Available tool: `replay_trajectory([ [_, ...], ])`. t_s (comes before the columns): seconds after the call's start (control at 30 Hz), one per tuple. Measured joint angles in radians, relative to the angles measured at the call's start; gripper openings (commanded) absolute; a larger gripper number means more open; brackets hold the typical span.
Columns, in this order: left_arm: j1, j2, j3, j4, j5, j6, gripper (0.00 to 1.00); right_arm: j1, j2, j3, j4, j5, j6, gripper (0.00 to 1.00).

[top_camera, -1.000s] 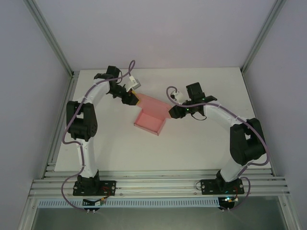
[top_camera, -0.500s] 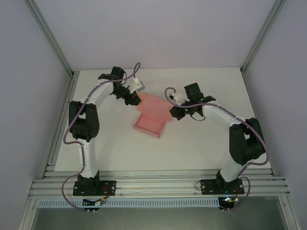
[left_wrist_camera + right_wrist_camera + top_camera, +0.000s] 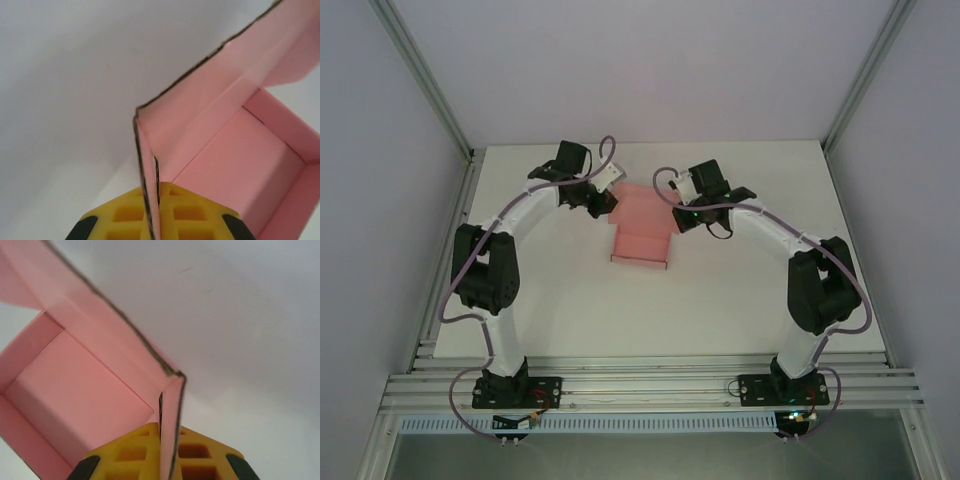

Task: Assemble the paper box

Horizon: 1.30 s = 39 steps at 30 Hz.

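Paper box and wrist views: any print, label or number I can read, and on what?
None readable.
paper box: plain pink card, no print.
Yellow gripper pads pinching its walls: no marking.
white block on the left wrist: too small to tell.

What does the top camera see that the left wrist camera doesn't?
The top view takes in the left arm and the right arm, reaching over the white table to opposite sides of the paper box. The left wrist view gets close: the yellow left fingers are shut on a thin side wall, and you can see inside the box. Both views show the pink box open on top.
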Motion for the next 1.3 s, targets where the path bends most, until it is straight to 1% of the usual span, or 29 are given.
replay_trajectory([
  [0.13, -0.057, -0.039, -0.031, 0.115, -0.169, -0.181, 0.00, 0.028, 0.023, 0.041, 0.028, 0.120, 0.190, 0.00],
  [0.23, -0.094, -0.044, -0.050, 0.168, -0.286, -0.301, 0.00, 0.060, 0.065, 0.069, 0.064, 0.230, 0.294, 0.00],
  [0.4, -0.134, -0.044, -0.133, 0.252, -0.425, -0.447, 0.00, 0.133, 0.117, 0.082, 0.087, 0.409, 0.378, 0.00],
  [0.47, -0.151, -0.044, -0.165, 0.282, -0.472, -0.484, 0.00, 0.152, 0.133, 0.079, 0.100, 0.460, 0.401, 0.00],
  [0.53, -0.171, -0.047, -0.202, 0.328, -0.520, -0.524, 0.00, 0.164, 0.136, 0.050, 0.153, 0.505, 0.412, 0.00],
  [0.7, -0.187, -0.077, -0.295, 0.437, -0.571, -0.618, 0.00, 0.206, 0.136, -0.040, 0.304, 0.604, 0.432, 0.00],
  [0.87, -0.187, -0.125, -0.379, 0.503, -0.587, -0.673, 0.00, 0.271, 0.119, -0.104, 0.372, 0.700, 0.439, 0.00],
  [1.03, -0.202, -0.191, -0.501, 0.602, -0.591, -0.716, 0.00, 0.337, 0.083, -0.227, 0.500, 0.798, 0.432, 0.00],
  [1.2, -0.230, -0.222, -0.579, 0.684, -0.619, -0.763, 0.00, 0.364, 0.079, -0.276, 0.560, 0.858, 0.444, 0.00],
  [1.3, -0.252, -0.231, -0.618, 0.700, -0.637, -0.786, 0.00, 0.375, 0.079, -0.307, 0.581, 0.875, 0.451, 0.00],
])
